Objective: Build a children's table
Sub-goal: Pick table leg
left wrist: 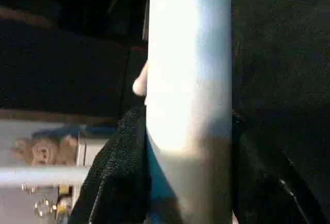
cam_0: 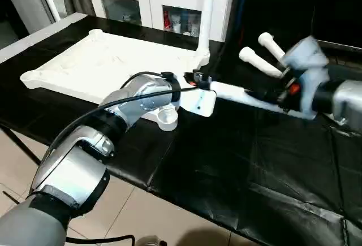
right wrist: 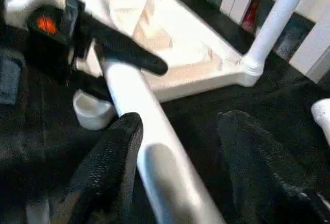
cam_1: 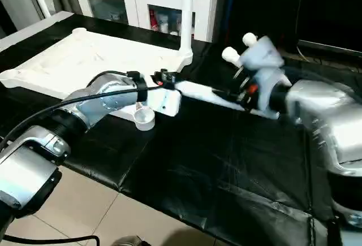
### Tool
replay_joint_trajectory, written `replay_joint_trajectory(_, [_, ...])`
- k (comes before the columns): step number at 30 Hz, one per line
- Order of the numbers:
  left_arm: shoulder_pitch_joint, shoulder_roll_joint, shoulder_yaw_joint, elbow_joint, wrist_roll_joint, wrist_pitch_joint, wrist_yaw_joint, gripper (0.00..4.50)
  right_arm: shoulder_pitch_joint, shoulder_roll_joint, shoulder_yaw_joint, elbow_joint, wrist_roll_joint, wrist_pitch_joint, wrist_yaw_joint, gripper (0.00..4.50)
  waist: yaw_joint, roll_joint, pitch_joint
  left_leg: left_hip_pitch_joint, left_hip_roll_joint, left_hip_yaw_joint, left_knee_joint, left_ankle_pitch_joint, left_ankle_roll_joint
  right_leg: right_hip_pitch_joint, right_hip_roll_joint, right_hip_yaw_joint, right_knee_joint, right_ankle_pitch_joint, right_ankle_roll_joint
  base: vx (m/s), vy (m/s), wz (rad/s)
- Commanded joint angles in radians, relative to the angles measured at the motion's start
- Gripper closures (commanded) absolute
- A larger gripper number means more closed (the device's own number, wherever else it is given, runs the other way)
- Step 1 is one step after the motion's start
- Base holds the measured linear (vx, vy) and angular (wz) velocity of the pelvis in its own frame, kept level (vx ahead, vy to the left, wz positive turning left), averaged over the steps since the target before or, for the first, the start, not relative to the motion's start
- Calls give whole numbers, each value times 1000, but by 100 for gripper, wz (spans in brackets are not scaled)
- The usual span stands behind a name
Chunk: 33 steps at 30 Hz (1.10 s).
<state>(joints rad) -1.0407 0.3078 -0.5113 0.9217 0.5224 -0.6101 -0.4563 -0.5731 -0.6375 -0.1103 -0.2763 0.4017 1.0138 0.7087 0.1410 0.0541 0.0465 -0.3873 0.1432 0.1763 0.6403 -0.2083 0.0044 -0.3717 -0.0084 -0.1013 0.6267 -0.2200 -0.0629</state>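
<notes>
Tabletop [cam_0: 107, 59] lies upside down on the black-covered table [cam_0: 237, 167], ribbed underside up. One leg [cam_0: 206, 14] already stands upright in the far corner socket. Near corner socket [cam_0: 167, 117] is empty, open end facing up.

Second leg [cam_0: 237, 94] is held nearly level well above the black cover, long axis running left-right, one end near the empty socket. Left gripper [cam_0: 195, 79] pinches that leg close to the tabletop corner, a black finger [left wrist: 116, 183] on each side. Right gripper [right wrist: 180, 172] straddles the same leg further along; one finger [right wrist: 111, 167] touches it, the other stands clear, so jaws are spread.

Two more legs [cam_0: 261, 59] lie on the cover behind the right arm. White cabinet [cam_0: 169, 3] with glass doors stands behind the table, holding small items I can't make out.
</notes>
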Motion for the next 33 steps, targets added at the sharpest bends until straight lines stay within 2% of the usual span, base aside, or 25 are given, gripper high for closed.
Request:
replay_joint_trajectory(1, [-6,13,29,18,-16,23,8,273,-61,38,-101,29,46,3,-50,155,-1,-7,-75,20,120,-66,-65,-36,55,52,-181,90,-75,-38,-89,0,0,0])
replay_joint_trajectory(2, [-5,16,32,19,-17,25,9,273,-74,52,-123,36,57,2,-64,152,-2,-8,-76,19,117,-64,-64,-39,48,54,-180,89,-78,-54,-89,0,0,0])
replay_joint_trajectory(4, [-4,24,36,22,-21,31,15,273,-116,96,-192,55,96,-4,-102,130,0,-6,-75,21,118,-63,-65,-32,44,49,-179,90,-77,-56,-87,0,0,0])
replay_joint_trajectory(5, [-5,32,43,26,-25,36,17,273,-153,134,-257,75,128,-16,-145,118,0,-5,-75,22,119,-64,-66,-32,42,50,-179,90,-75,-54,-86,0,0,0])
replay_joint_trajectory(7, [-5,40,53,29,-32,44,14,273,-182,157,-307,93,145,-57,-182,113,-1,4,-76,26,124,-66,-68,-36,28,45,-180,89,-72,-37,-93,0,0,0])
replay_joint_trajectory(9, [-3,50,73,28,-51,58,5,273,-204,175,-345,101,148,-116,-223,84,-1,5,-77,25,123,-64,-67,-32,22,46,-182,90,-71,-9,-95,0,0,0])
replay_joint_trajectory(12, [6,53,124,19,-111,95,-21,273,-228,203,-392,99,153,-181,-276,73,0,5,-78,23,119,-61,-68,-29,16,48,-184,89,-67,11,-104,0,0,0])
replay_joint_trajectory(13, [16,45,198,-2,-206,158,-60,273,-219,211,-393,70,132,-216,-285,64,0,6,-78,23,118,-60,-68,-32,16,47,-183,88,-67,8,-108,0,0,0])
replay_joint_trajectory(14, [16,45,198,-2,-206,158,-60,273,-219,211,-393,70,132,-216,-285,64,0,6,-77,22,117,-58,-68,-32,14,48,-186,88,-66,8,-112,0,0,0])
replay_joint_trajectory(15, [25,34,251,-30,-278,216,-84,274,-205,219,-389,53,111,-240,-294,41,1,10,-78,21,116,-60,-67,-31,15,49,-185,87,-65,10,-116,0,0,0])
replay_joint_trajectory(17, [40,19,322,-86,-376,301,-101,275,-177,239,-387,29,95,-259,-308,33,-1,8,-78,19,117,-59,-67,-30,23,51,-188,89,-62,10,-125,0,0,0])
replay_joint_trajectory(18, [56,9,361,-137,-435,360,-108,275,-149,250,-376,16,84,-282,-315,27,0,7,-76,19,117,-58,-67,-32,26,47,-188,88,-65,2,-126,0,0,0])
replay_joint_trajectory(20, [92,-14,419,-237,-534,465,-113,275,-102,273,-355,-6,76,-300,-338,14,0,9,-75,21,120,-58,-69,-45,25,48,-188,88,-69,-42,-131,0,0,0])
replay_joint_trajectory(21, [92,-14,419,-237,-534,465,-113,275,-102,273,-355,-6,76,-300,-338,5,0,9,-75,21,120,-58,-69,-45,25,48,-188,88,-69,-42,-131,0,0,0])
replay_joint_trajectory(22, [165,-52,489,-408,-672,620,-95,275,-31,321,-323,-42,61,-299,-401,0,-3,11,-74,22,129,-61,-73,-37,18,43,-188,89,-64,-39,-144,0,0,0])
replay_joint_trajectory(23, [215,-67,515,-502,-731,692,-71,275,18,343,-293,-58,34,-324,-419,0,-5,6,-70,20,128,-59,-74,-49,23,39,-186,88,-70,-55,-145,0,0,0])
replay_joint_trajectory(24, [245,-74,529,-557,-762,732,-54,275,48,356,-273,-67,14,-345,-426,0,-5,6,-74,19,123,-56,-71,-50,16,42,-190,90,-67,-56,-153,0,0,0])
replay_joint_trajectory(25, [249,-75,530,-562,-763,736,-51,275,51,359,-272,-69,13,-343,-429,0,-7,6,-70,15,116,-54,-70,-53,23,41,-187,89,-75,-75,-148,0,0,0])
replay_joint_trajectory(26, [328,-87,557,-673,-779,814,5,275,119,423,-251,-105,-8,-319,-491,0,-8,4,-72,13,104,-50,-67,-44,33,45,-180,91,-79,-108,-126,0,0,0])
replay_joint_trajectory(27, [357,-90,567,-712,-777,844,25,275,145,448,-244,-116,-15,-309,-513,0,-8,5,-74,11,108,-52,-68,-32,34,45,-180,90,-76,-107,-120,0,0,0])
replay_joint_trajectory(28, [398,-92,572,-743,-749,863,49,275,187,477,-223,-125,-41,-313,-544,0,-16,8,-66,12,108,-51,-74,-48,47,36,-168,85,-90,-174,-83,0,0,0])
replay_joint_trajectory(29, [406,-91,572,-747,-740,864,54,275,196,482,-217,-125,-49,-317,-549,0,-19,8,-66,13,104,-50,-74,-50,50,34,-166,86,-96,-192,-69,0,0,0])
replay_joint_trajectory(31, [466,-100,570,-788,-702,898,82,275,255,534,-194,-121,-85,-326,-607,0,-30,14,-62,19,106,-53,-81,-75,38,29,-161,86,-104,-238,-37,0,0,0])
replay_joint_trajectory(33, [498,-105,567,-840,-708,954,96,275,282,563,-182,-116,-97,-333,-641,0,-35,16,-62,23,113,-58,-86,-99,28,28,-165,87,-104,-253,-36,0,0,0])
